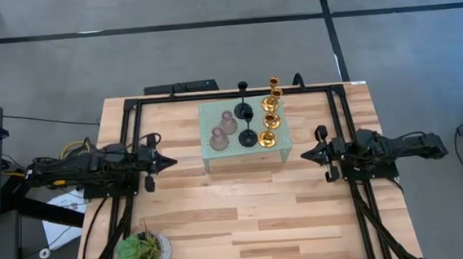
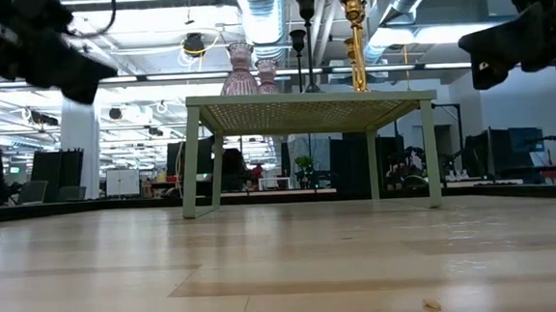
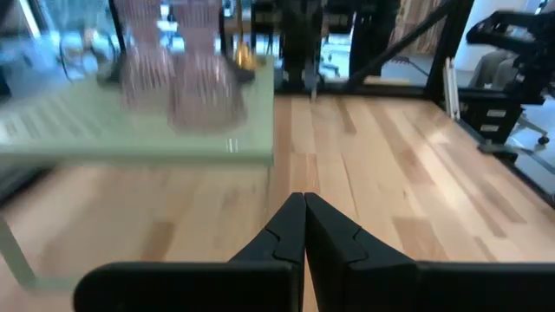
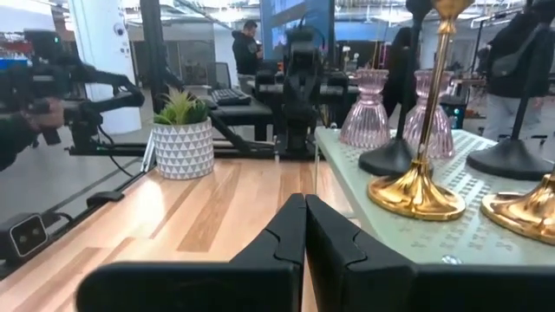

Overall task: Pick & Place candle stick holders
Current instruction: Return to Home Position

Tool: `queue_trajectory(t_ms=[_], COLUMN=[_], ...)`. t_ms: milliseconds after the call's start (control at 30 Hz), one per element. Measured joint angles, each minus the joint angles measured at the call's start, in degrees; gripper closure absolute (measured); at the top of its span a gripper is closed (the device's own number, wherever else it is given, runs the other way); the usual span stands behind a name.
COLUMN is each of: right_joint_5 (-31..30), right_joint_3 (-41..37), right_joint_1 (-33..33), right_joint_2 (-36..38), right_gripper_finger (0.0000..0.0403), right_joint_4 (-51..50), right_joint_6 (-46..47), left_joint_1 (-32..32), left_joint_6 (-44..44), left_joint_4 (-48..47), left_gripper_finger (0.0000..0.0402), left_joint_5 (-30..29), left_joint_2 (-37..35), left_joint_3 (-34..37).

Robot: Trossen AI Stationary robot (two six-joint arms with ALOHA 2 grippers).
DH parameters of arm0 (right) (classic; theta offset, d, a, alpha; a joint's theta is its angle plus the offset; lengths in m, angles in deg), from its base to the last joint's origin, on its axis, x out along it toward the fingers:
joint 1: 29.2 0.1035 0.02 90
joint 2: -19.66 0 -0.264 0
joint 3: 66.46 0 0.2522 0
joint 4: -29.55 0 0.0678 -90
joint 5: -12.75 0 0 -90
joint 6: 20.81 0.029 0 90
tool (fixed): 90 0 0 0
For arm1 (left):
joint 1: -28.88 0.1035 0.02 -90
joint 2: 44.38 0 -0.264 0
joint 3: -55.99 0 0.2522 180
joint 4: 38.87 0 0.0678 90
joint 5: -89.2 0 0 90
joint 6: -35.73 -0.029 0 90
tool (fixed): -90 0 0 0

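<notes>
The candle stick holders stand by their round bases on the pale green perforated platform [image 1: 217, 157] at the table's far middle. There are two black ones [image 1: 244, 111] [image 1: 248, 138], three gold ones [image 1: 271, 104] [image 1: 267, 139] and two mauve-pink ones [image 1: 228, 123] [image 1: 218, 138]. My left gripper [image 1: 171, 161] is shut and empty, left of the platform and clear of it. My right gripper [image 1: 305, 154] is shut and empty, just right of the platform. The right wrist view shows a gold holder [image 4: 416, 186], black bases [image 4: 390, 158] and pink holders [image 4: 366, 108] close ahead. The left wrist view shows the pink holders [image 3: 204, 82].
A green potted plant [image 1: 144, 252] stands at the table's near left corner. Black frame rails [image 1: 133, 120] run along the table's sides and far edge. The platform stands on four thin legs [image 2: 193, 161], with open space under it. Bare wood [image 1: 246, 218] lies in front of the platform.
</notes>
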Motion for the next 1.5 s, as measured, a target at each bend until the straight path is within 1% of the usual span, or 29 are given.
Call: queue_trajectory(t_ms=[100,200,233,333,400,600,1500], right_joint_5=[-0.01,-0.01,0.00,-0.01,-0.01,-0.01,-0.01], right_joint_3=[0.00,-0.02,-0.02,-0.02,-0.02,0.02,0.04], right_joint_1=[-0.04,-0.04,-0.04,-0.04,-0.01,-0.01,-0.01], right_joint_2=[0.00,0.00,0.00,0.00,-0.06,-0.45,-0.48], right_gripper_finger=[0.0403,0.0403,0.0403,0.0403,0.0403,0.0403,0.0403], right_joint_4=[0.32,0.30,0.28,-0.31,-1.53,-1.64,-1.79], right_joint_6=[0.00,0.00,0.00,-0.18,-0.40,0.34,0.46], left_joint_1=[0.00,0.00,0.01,-0.07,-0.07,-0.07,-0.07], left_joint_6=[1.97,1.32,0.89,-0.73,-0.52,2.56,2.76], left_joint_4=[2.31,6.71,9.39,13.19,13.00,12.96,13.93], left_gripper_finger=[0.0397,0.0396,0.0396,0.0396,0.0395,0.0394,0.0394], left_joint_5=[0.02,0.14,0.97,5.51,6.38,6.38,6.42], left_joint_2=[0.05,0.10,0.48,1.02,1.13,2.39,12.30], left_joint_3=[3.80,7.63,8.47,9.91,9.93,9.93,9.93])
